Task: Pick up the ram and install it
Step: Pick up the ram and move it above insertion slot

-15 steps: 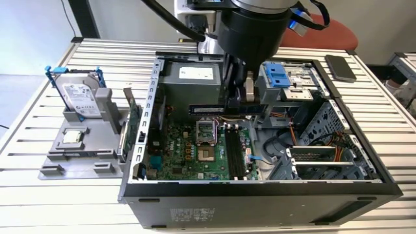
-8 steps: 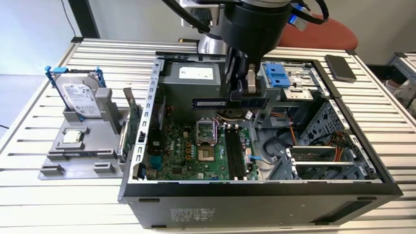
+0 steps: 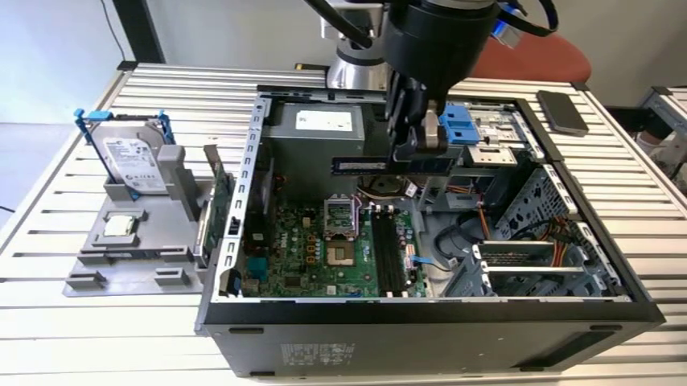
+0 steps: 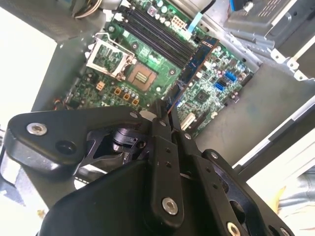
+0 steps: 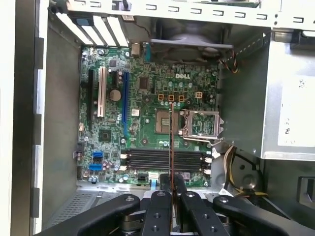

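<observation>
**Holding the ram [image 3: 371, 166] clear of the board**

1. Tool state: the gripper [image 3: 413, 157] has its fingers clamped on the ram. The stick hangs level in the air, with similar lengths projecting from both sides of the fingers.
2. Appearance: a slim dark blue-black strip carrying a pale label whose print is too small to read.
3. Position: the motherboard [image 3: 322, 249] and its black memory slots [image 3: 388, 249] lie below the gripper, well apart from the ram, which sits crosswise to them.
4. View differences: the first wrist view shows the ram edge-on as a thin dark line [image 5: 171, 142] and white lettering on the board [image 5: 147, 88]. The second wrist view shows the ram's broad blue face [image 4: 197, 59].
5. Labels: the exterior view shows white labels on the power supply [image 3: 324, 121] and the hard drive [image 3: 134, 161].
</observation>
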`<state>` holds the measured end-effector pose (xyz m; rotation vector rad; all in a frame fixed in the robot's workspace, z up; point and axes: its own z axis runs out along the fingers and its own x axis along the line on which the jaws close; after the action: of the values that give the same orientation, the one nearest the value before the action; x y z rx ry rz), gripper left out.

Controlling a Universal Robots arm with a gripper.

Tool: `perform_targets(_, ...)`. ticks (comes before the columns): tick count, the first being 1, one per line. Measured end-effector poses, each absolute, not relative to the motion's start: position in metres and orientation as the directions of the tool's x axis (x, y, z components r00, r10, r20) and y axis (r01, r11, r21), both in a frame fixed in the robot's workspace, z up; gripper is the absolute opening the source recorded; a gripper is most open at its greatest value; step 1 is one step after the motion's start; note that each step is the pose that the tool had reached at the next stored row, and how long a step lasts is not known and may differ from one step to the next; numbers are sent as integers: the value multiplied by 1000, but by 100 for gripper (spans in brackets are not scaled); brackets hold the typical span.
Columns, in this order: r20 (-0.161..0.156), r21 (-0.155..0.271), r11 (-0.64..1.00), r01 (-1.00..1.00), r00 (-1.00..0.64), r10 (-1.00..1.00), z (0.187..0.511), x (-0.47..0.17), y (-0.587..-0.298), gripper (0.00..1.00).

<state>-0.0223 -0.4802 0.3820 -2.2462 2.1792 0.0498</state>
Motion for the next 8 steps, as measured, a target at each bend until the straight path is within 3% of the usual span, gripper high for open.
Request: perform_targets(8, -31, 14, -28, -1000, 27, -999, 382, -14, -477, 0)
